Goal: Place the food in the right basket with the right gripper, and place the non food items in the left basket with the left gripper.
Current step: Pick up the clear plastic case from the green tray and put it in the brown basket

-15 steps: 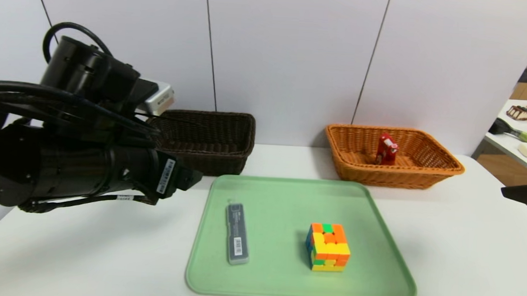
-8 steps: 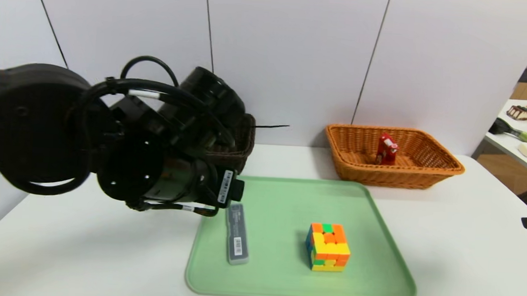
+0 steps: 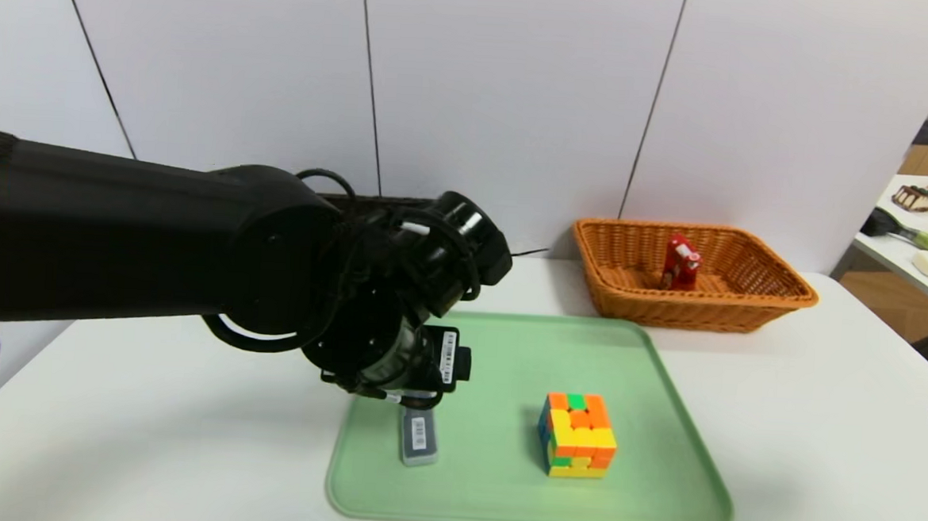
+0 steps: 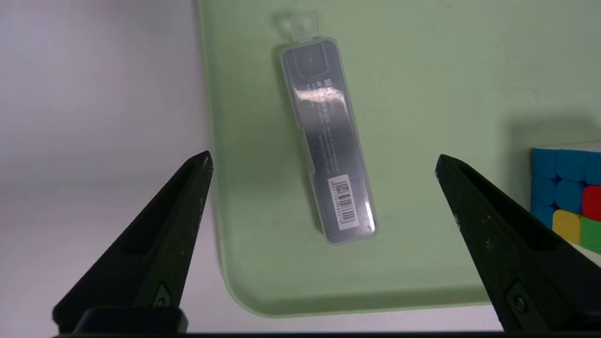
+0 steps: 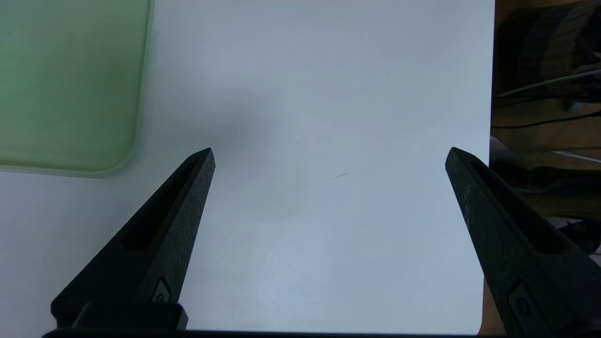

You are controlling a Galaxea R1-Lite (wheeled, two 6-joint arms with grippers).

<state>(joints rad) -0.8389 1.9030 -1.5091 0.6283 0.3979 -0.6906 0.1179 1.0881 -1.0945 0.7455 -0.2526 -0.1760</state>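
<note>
On the white desk [image 3: 820, 438], before a pale panelled wall, sit a green tray [image 3: 646, 429], a dark basket [image 3: 372, 204] and an orange basket [image 3: 764, 296] holding a red item [image 3: 681, 262]. Directly below the left end effector [image 4: 324, 162], whose fingers are spread wide, lies a clear case [image 4: 328, 141] with a grey insert and barcode label. A cube [image 3: 578, 435] sits beside it. The right end effector [image 5: 328, 155], also spread, hangs over bare desk.

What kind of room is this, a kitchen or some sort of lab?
Probably a lab or test room, not a kitchen: a bare white table against plain wall panels, with a green tray and a wicker basket laid out for sorting.
</note>
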